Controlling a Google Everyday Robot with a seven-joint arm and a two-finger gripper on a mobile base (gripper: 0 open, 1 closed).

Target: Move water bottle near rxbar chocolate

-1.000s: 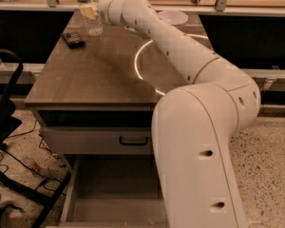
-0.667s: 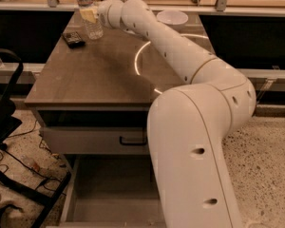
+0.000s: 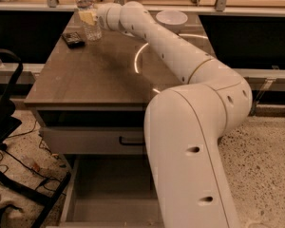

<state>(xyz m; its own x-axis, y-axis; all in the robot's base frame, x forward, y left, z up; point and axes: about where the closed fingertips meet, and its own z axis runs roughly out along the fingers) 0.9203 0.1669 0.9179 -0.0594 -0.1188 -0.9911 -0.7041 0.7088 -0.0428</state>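
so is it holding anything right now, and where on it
Nothing: the gripper is opening at the water bottle, around the middle of its body, well below the cap; its base seems to rest on the table.

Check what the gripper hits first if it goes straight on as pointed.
The water bottle: the gripper, pointing picture-left at the far end of the table, is opening right at it. The rxbar chocolate lies nearer the camera, probably off that line; depth is unclear.
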